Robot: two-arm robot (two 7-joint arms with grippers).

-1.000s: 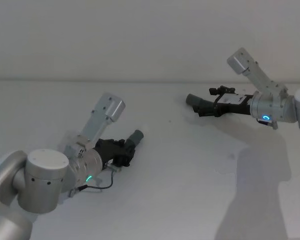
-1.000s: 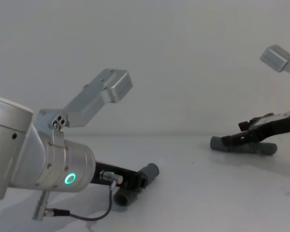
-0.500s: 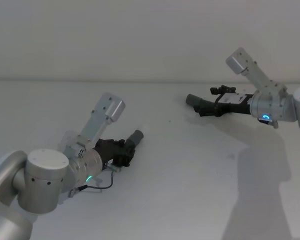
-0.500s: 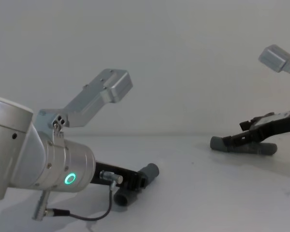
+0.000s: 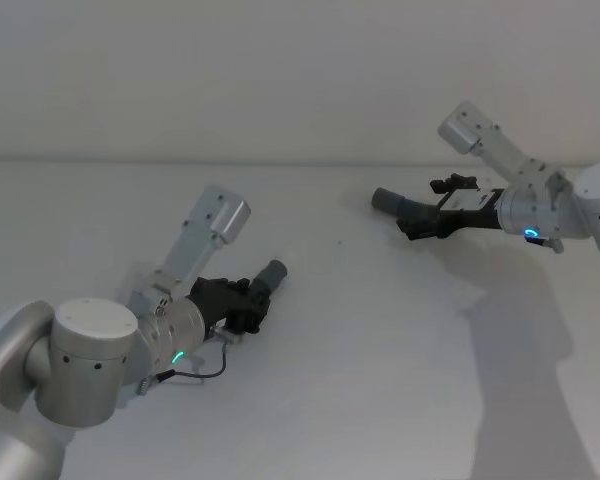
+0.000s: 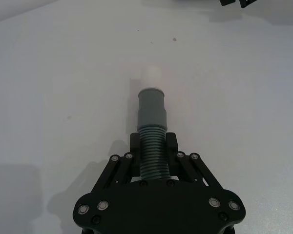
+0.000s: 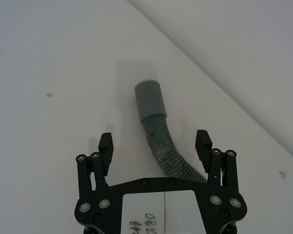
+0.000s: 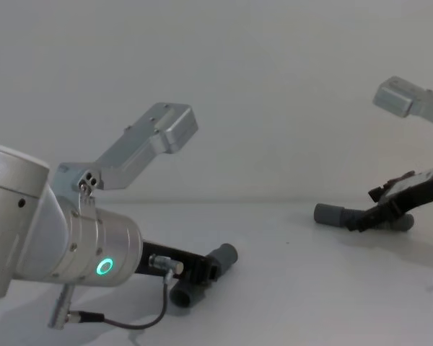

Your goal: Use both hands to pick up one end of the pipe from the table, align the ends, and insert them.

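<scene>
At lower left of the head view, the left gripper (image 5: 248,302) is clamped on the short pipe piece's (image 5: 272,273) ribs, while at upper right the right gripper (image 5: 410,223) spreads wide astride the longer piece (image 5: 386,200) on the table (image 5: 360,380).

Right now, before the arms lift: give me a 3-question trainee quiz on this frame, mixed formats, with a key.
1. Multiple choice: where on the short hose is the left gripper shut? A) ribbed section B) grey cuff C) narrow tip
2. True or false: the right gripper is shut on the longer hose.
3. Short answer: what colour is the short hose's narrow tip?

Key:
1. A
2. False: it is open, with a finger on each side of the hose.
3. Grey
</scene>
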